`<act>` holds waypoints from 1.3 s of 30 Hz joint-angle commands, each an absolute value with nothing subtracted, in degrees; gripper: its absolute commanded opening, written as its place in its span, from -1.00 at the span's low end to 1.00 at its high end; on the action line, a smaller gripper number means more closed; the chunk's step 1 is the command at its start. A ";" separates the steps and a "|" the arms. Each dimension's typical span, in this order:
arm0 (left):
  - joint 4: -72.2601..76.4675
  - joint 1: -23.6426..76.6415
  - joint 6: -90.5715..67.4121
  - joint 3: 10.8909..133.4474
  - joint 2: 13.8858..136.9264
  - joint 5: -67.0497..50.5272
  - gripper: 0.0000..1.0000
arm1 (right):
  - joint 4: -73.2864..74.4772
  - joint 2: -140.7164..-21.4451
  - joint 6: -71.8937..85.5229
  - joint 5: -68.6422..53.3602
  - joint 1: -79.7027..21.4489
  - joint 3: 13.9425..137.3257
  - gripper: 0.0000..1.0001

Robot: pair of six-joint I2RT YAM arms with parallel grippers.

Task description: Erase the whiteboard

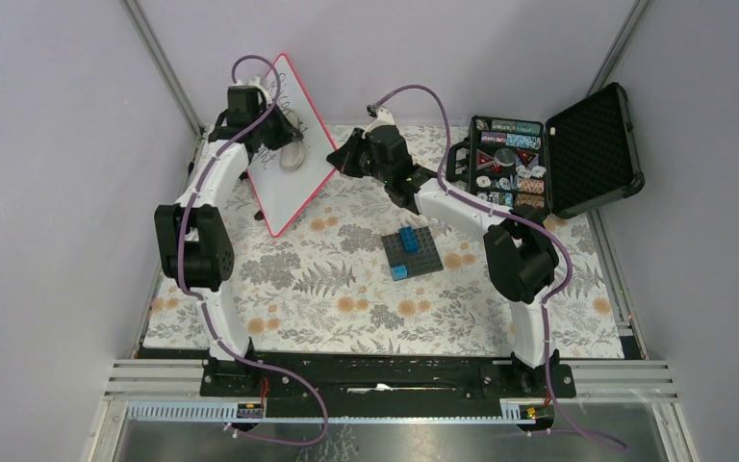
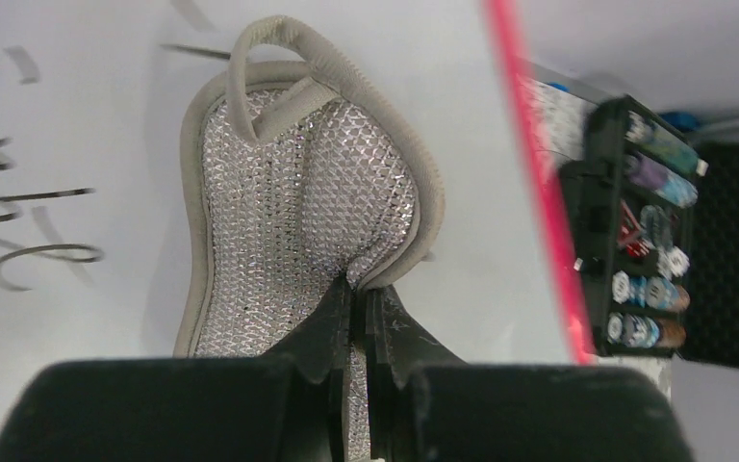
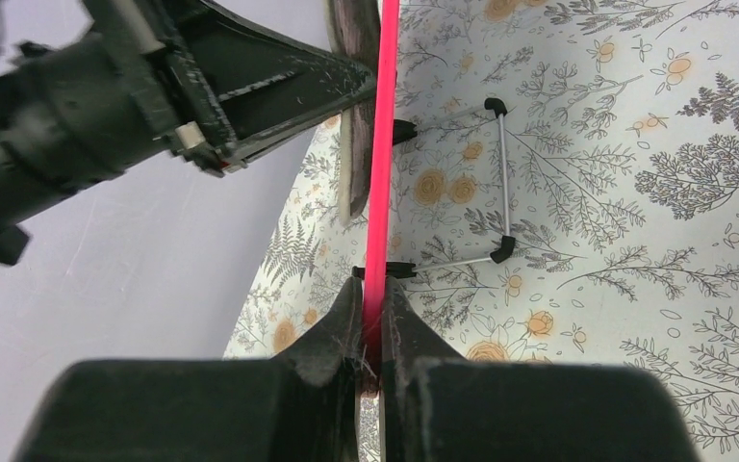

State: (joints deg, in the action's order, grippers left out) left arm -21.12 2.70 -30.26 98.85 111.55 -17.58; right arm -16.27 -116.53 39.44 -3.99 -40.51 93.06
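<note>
A: Start at your left. The whiteboard (image 1: pixel 300 197) stands tilted at the back left of the flowered surface (image 1: pixel 346 313), one corner down and toward you. Black writing (image 2: pixel 29 207) shows on the left part of its face.

B: Just right of that writing, a grey-edged mesh pad (image 2: pixel 298 192) lies flat against the board. Behind the board you have a wire prop (image 3: pixel 502 173) on the surface.

A: Mid-surface lies a dark baseplate (image 1: pixel 414 255) with blue bricks (image 1: pixel 409 239). It sits between the board and your right arm's base, apart from both.

B: At the far right is the open case (image 1: pixel 592 144) with chips (image 1: pixel 510 178) in its tray. It's close to your right elbow, and I cannot tell whether they touch.

A: Now the arms. Your left arm (image 1: pixel 214 173) rises from its base, bends near the left edge and reaches away to the board's face. Its jaws are pressed together on the pad's middle.

B: Your right arm (image 1: pixel 462 207) bends near the case and stretches leftward, beyond the baseplate, to the board's right edge. Its jaws pinch the red frame (image 3: pixel 381 144).
</note>
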 commanded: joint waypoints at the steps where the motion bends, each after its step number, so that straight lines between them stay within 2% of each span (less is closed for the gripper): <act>1: -18.21 8.80 -29.89 97.20 108.25 -22.00 -1.00 | -18.73 -115.80 32.76 -13.03 -46.23 94.83 -1.00; 6: -21.07 7.24 -32.20 100.22 111.54 -17.30 -1.00 | -18.33 -115.90 32.70 -12.71 -46.21 94.87 -1.00; 19: -24.90 -2.58 -35.11 101.77 120.97 -14.78 -1.00 | -12.72 -116.30 31.23 -13.68 -46.23 98.63 -1.00; 22: -25.40 -3.88 -35.62 102.96 123.01 -17.43 -1.00 | -11.17 -116.54 30.55 -14.67 -46.23 99.63 -1.00; 28: -23.68 -0.41 -37.01 103.36 121.05 -21.15 -1.00 | -10.46 -117.67 31.51 -18.45 -46.23 100.58 -1.00; 32: -20.41 5.34 -35.37 103.19 117.21 -21.76 -1.00 | -9.29 -117.51 30.22 -19.02 -46.23 100.70 -1.00; 39: -14.85 9.67 -36.10 108.35 116.68 -21.15 -1.00 | -9.22 -116.40 29.38 -20.22 -46.23 99.71 -1.00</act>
State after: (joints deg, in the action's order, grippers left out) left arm -18.65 2.85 -34.37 105.36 116.09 -14.22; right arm -6.92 -116.66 37.30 -5.17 -40.93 98.10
